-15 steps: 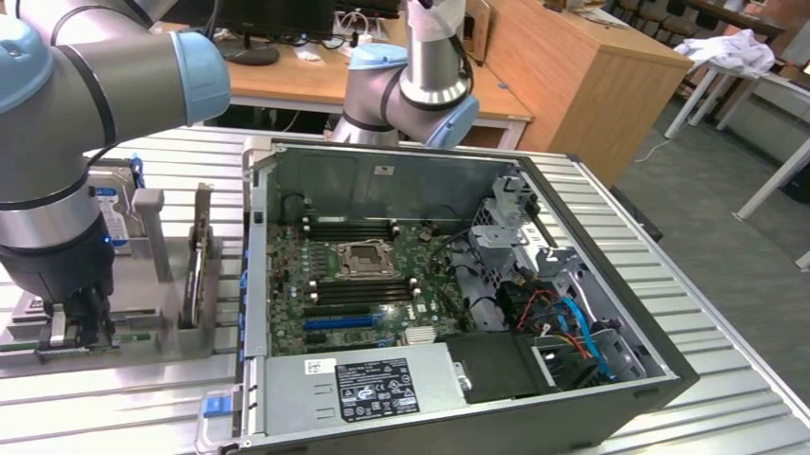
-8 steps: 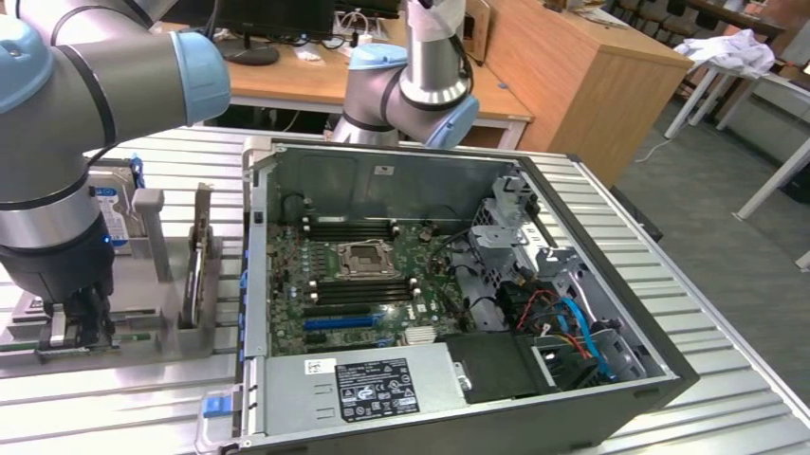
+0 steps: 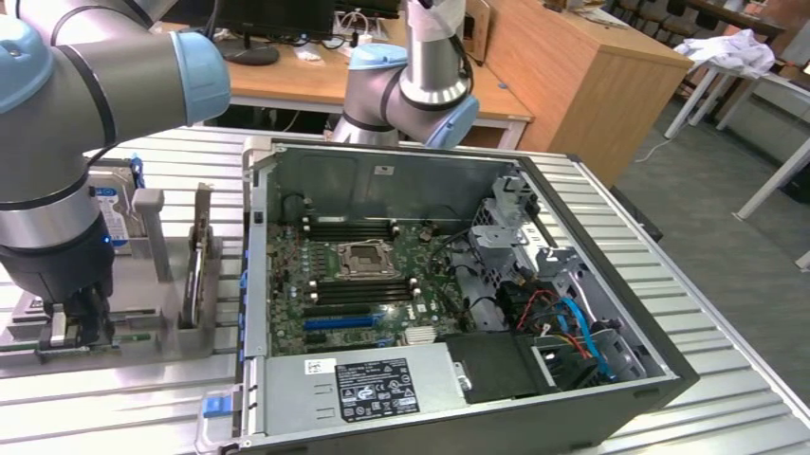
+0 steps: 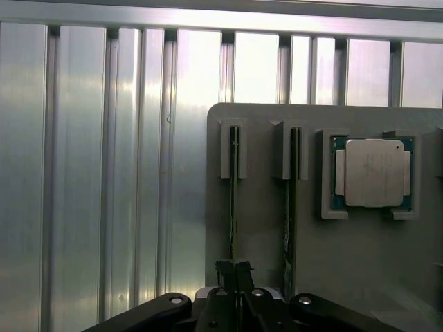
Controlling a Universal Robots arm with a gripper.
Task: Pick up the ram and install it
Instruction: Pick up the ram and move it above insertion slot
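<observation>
On the wrist view I see my fingers pinched on the ram, edge-on in its grey holder; the exterior view adds the open computer case alongside.

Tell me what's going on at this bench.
A robot arm is down at a grey holder beside an open computer case. Its hand is shut on the ram, a thin stick standing on edge in one slot of the holder. A second stick stands in the next slot, with a processor chip in a pocket beyond it. The ram is not yet out of the holder.
</observation>
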